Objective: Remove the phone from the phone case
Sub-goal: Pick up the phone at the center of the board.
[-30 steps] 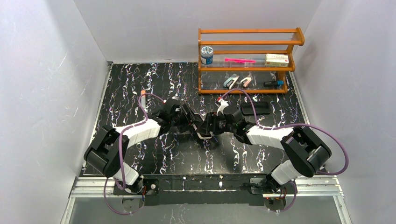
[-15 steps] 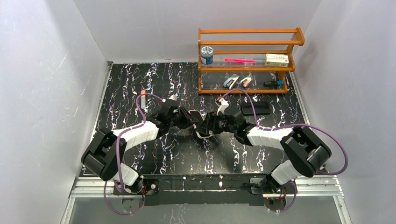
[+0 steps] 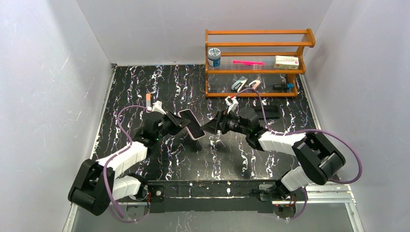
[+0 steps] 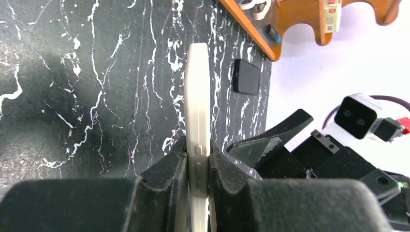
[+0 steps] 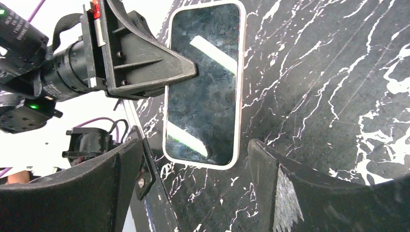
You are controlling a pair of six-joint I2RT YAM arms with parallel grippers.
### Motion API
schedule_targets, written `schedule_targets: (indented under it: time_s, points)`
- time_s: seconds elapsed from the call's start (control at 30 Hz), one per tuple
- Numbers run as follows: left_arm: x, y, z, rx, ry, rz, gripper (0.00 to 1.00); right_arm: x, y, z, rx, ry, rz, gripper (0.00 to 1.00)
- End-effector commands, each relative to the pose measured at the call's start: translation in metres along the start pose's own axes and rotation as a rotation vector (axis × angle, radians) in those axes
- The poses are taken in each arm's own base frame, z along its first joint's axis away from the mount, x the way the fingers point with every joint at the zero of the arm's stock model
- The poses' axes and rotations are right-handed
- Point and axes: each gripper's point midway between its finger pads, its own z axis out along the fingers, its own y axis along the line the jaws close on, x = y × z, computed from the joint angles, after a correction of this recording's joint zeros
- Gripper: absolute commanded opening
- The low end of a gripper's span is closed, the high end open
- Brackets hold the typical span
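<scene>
The left gripper (image 4: 197,153) is closed on the phone (image 4: 197,96), pads on its front and back, holding it off the black marbled table (image 3: 145,82). Judged purpose: presenting it to the right gripper (image 5: 196,150), whose jaws gape empty just ahead. The pale rim suggests the case is not yet off. A wooden shelf (image 3: 256,63) stands beyond, with grey walls around.

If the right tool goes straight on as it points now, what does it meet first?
Probably the phone, clamped in the left tool: its screen faces the open right tool, centred between its fingers. Distance is unclear.
</scene>
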Motion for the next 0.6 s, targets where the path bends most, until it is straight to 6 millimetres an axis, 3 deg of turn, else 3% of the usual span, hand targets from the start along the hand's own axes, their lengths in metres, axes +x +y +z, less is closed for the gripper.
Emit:
schedule_targets:
  time_s: [0.0, 0.07, 0.13, 0.27, 0.57]
  points:
    - [-0.016, -0.055, -0.021, 0.236, -0.07, 0.075, 0.0, -0.014, 0.036, -0.012, -0.164, -0.055, -0.032, 0.88]
    - [-0.015, -0.062, -0.026, 0.274, -0.068, 0.097, 0.0, -0.015, 0.04, -0.018, -0.177, -0.081, -0.023, 0.9]
    - [-0.014, -0.071, -0.031, 0.317, -0.061, 0.111, 0.0, -0.017, 0.039, -0.023, -0.159, -0.101, -0.017, 0.98]
    - [-0.01, -0.086, -0.037, 0.392, -0.033, 0.12, 0.0, -0.02, 0.038, -0.034, -0.123, -0.115, -0.049, 0.99]
    - [-0.002, -0.131, -0.061, 0.576, 0.031, 0.106, 0.0, -0.017, 0.063, -0.041, -0.22, -0.064, -0.045, 0.99]
